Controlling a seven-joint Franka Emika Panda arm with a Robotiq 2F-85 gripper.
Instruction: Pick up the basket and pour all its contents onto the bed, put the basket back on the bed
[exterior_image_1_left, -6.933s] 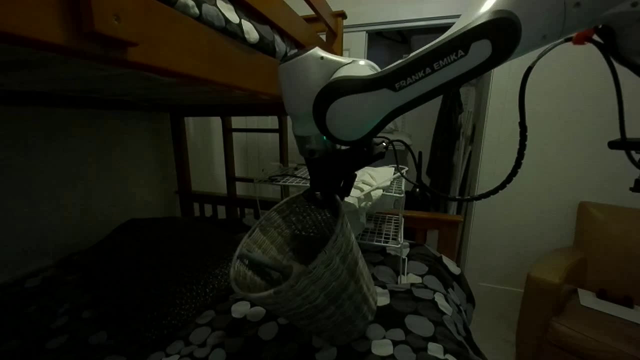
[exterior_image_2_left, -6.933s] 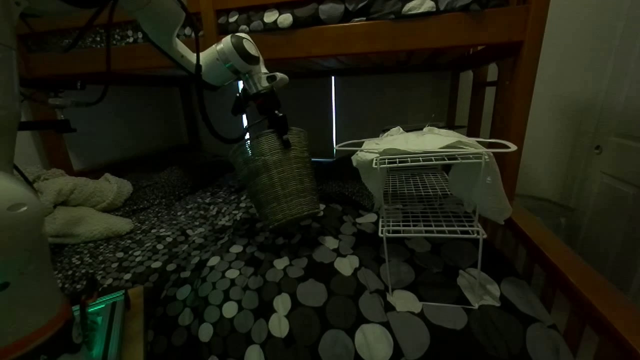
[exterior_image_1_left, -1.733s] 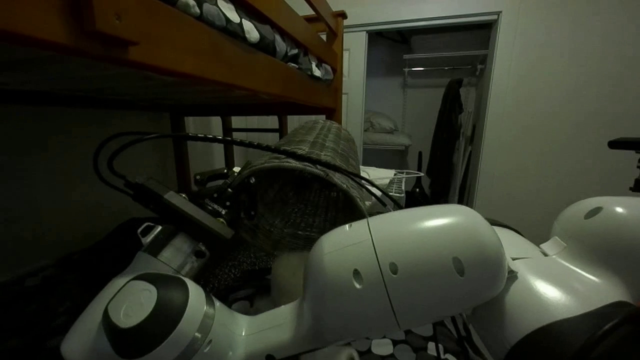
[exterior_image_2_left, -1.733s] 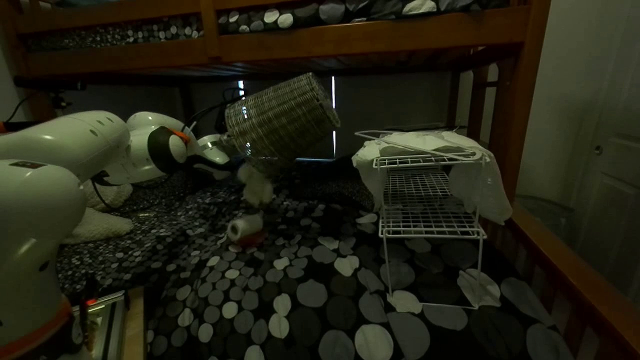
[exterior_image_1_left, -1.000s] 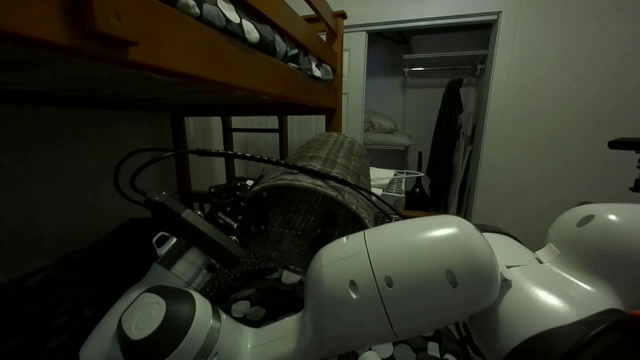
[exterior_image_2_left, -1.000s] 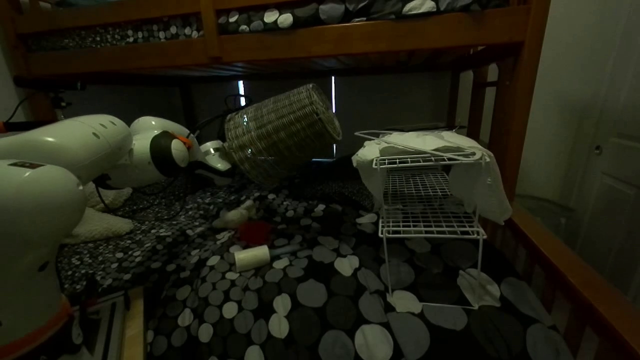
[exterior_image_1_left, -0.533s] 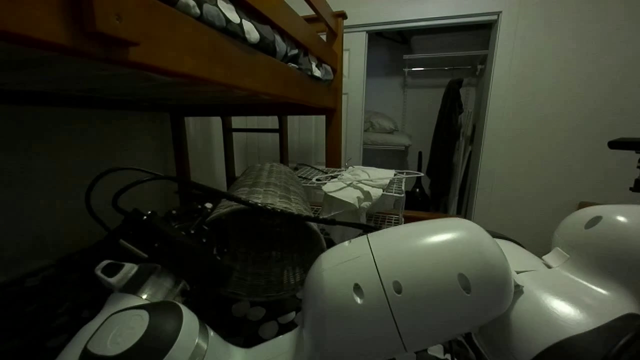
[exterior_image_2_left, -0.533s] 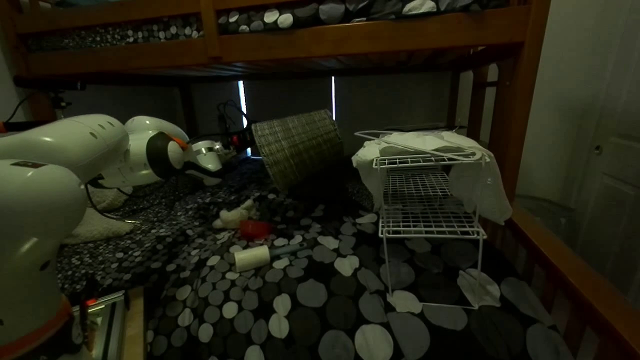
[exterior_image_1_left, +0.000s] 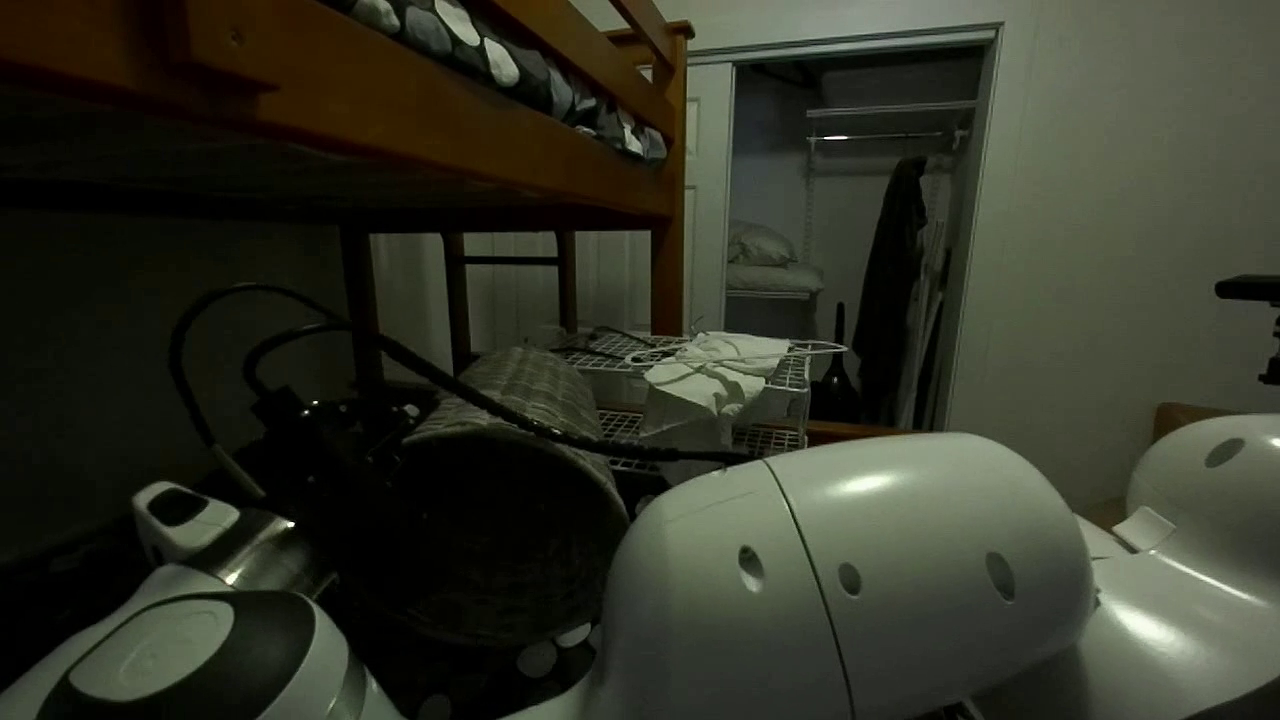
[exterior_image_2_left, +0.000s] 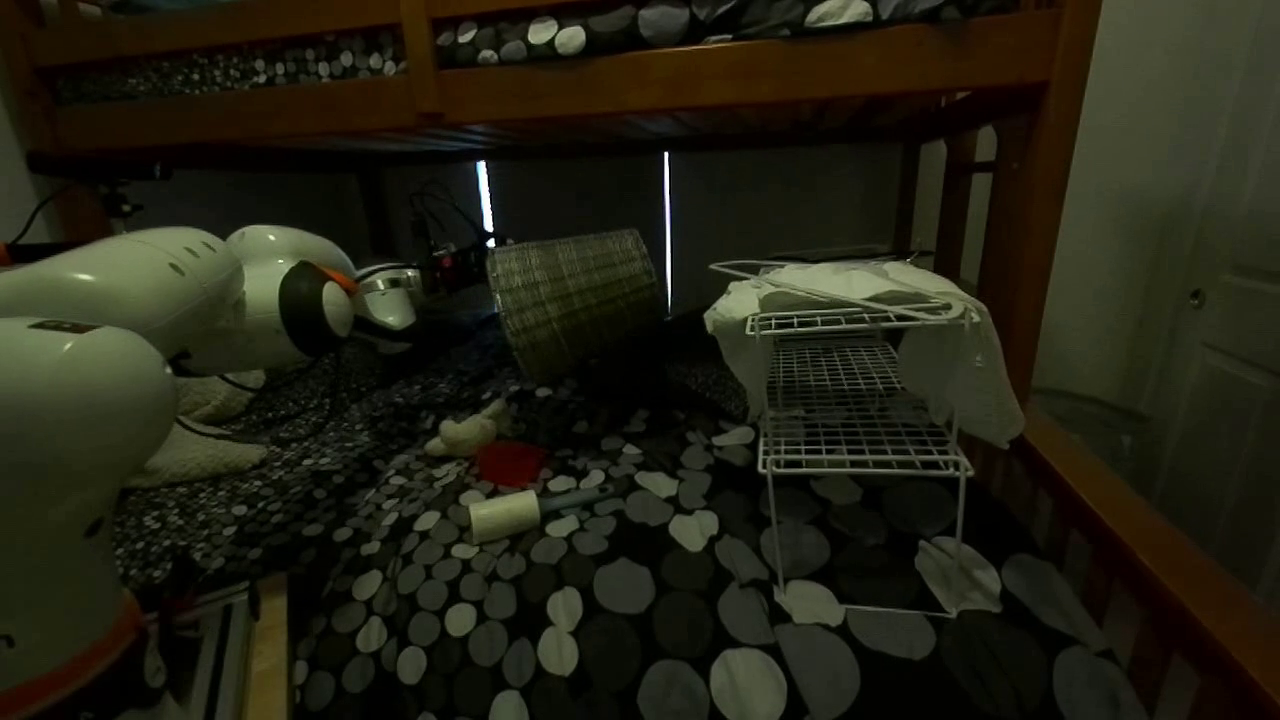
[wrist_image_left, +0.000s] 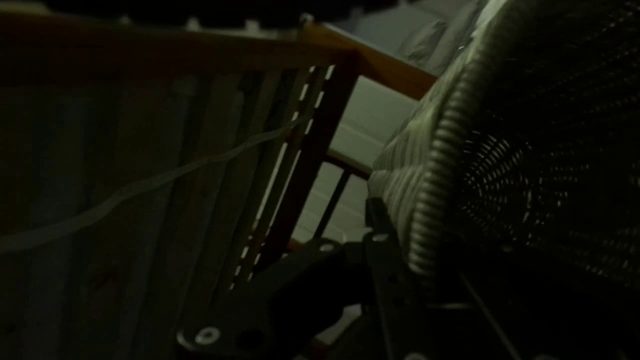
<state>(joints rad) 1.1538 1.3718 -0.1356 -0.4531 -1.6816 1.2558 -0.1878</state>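
1. One woven wicker basket (exterior_image_2_left: 575, 300) is tilting on its side over the far part of the lower bunk bed (exterior_image_2_left: 620, 650), its mouth facing the arm (exterior_image_2_left: 130, 285) and dipping lower than its base; whether it is touching the bed cannot be told.
2. Three things are lying on the bed, nearer the camera than the basket in an exterior view: one roller (exterior_image_2_left: 505, 516) with a white head and a blue-grey handle, one red object (exterior_image_2_left: 512, 464), and one pale, soft-looking bundle (exterior_image_2_left: 466, 437) just beside the red one.
3. One white wire rack (exterior_image_2_left: 860, 468) with two mesh shelves is standing on the bed near the basket, white cloth (exterior_image_2_left: 850, 285) draping over its top.
4. One upper bunk (exterior_image_2_left: 740, 80) is spanning the space overhead, its slats (wrist_image_left: 120, 280) filling much of the wrist view. A cream fleecy blanket (exterior_image_2_left: 205, 455) is lying partly behind the arm.
5. In an exterior view, the arm's white links are blocking much of the bed, and a black cable (exterior_image_1_left: 640, 452) is crossing in front of the basket.
6. Beyond, a dark garment (exterior_image_1_left: 890, 270) is hanging in a closet.
7. The arm is extending nearly level, its wrist pointing toward the basket.
8. The gripper (wrist_image_left: 420, 250) is clamping the basket's rim, one finger (wrist_image_left: 387, 260) pressing outside the wall, the other sitting inside, mostly lost in darkness.
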